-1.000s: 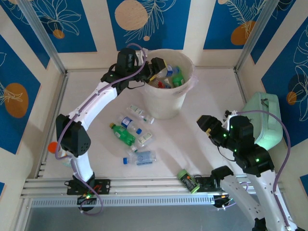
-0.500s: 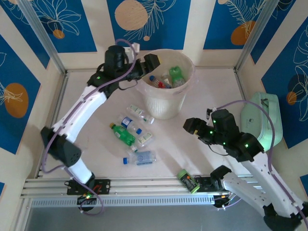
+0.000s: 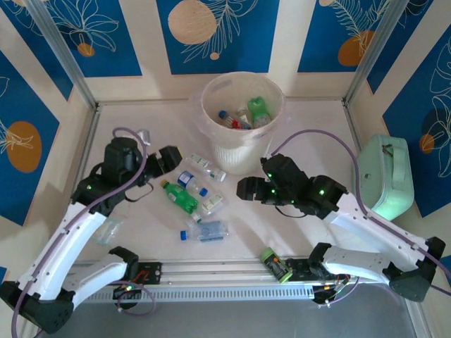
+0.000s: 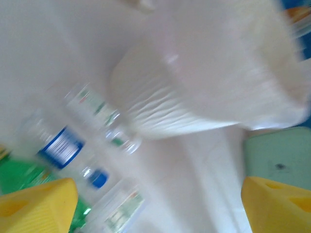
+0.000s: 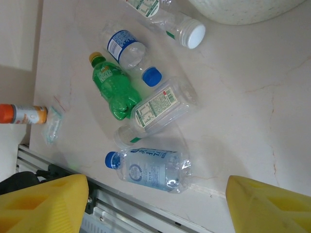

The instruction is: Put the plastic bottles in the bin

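Spread wide and empty, both left gripper (image 3: pixel 171 156) and right gripper (image 3: pixel 243 189) — could clash reaching together for the small clear and green plastic bottles (image 3: pixel 182 198) between them.

Blue floral wall panels (image 3: pixel 218 32) enclose a pale marbled table (image 3: pixel 317 127).

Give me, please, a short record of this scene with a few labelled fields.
bin: upright, far centre of table, several bottles inside
loose bottles: five lying clustered near-left of the bin
stray bottle: green, lying at the near rail
left arm: jaws open, empty, left of the cluster
right arm: jaws open, empty, right of the cluster
case: mint green, right edge
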{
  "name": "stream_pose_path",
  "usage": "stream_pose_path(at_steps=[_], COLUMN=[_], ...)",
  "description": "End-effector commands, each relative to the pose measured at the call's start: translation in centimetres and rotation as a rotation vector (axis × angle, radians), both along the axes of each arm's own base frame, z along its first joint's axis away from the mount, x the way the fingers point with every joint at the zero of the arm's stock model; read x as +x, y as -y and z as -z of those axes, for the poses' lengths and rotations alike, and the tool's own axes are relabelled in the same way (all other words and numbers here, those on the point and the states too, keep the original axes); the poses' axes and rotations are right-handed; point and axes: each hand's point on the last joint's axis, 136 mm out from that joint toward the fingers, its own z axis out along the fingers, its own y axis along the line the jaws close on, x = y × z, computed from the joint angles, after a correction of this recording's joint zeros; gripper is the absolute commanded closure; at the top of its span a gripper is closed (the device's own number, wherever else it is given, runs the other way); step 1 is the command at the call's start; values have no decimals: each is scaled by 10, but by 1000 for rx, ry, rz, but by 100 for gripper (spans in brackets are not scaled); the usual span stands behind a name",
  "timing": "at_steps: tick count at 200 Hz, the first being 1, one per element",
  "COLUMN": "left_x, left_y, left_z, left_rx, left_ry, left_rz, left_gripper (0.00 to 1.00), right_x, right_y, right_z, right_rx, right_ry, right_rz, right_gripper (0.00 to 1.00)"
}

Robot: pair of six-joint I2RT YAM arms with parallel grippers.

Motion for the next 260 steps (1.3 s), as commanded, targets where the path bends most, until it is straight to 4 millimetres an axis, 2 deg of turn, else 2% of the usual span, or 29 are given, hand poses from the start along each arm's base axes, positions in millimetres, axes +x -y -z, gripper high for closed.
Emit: stream_pose_path(at_steps=[1,17,50,92,120,183,260], left_x=[-18,-20,-15,-5,-4,7,6], left_y=[-19,-17,-17,-9,-14,-14,-19], left_z=[62,87,122,153,174,199,231], left_rx=[76,80,107,83,89,83,121], left_ry=[-184,-248,-335,-416,-481,-536,-622], left_rz=[-56,-64,-93,-109,-162,-225,-271], left_gripper=[16,17,18,20,22,24,24], right_x=[5,5,0,-4,-4,-5,-6], right_y=[-10,-15,-19,-20,-22,-29,-34], right_z=[-14,-12,-10,-7,-7,-2,2], right_rx=[9,6,-5,-15,-14,-24,-36], right_ry=[51,48,42,33,33,18,7], right_rz=[-20,-27,-37,-40,-43,-62,-75], right_gripper=[25,25,25,25,25,25,24])
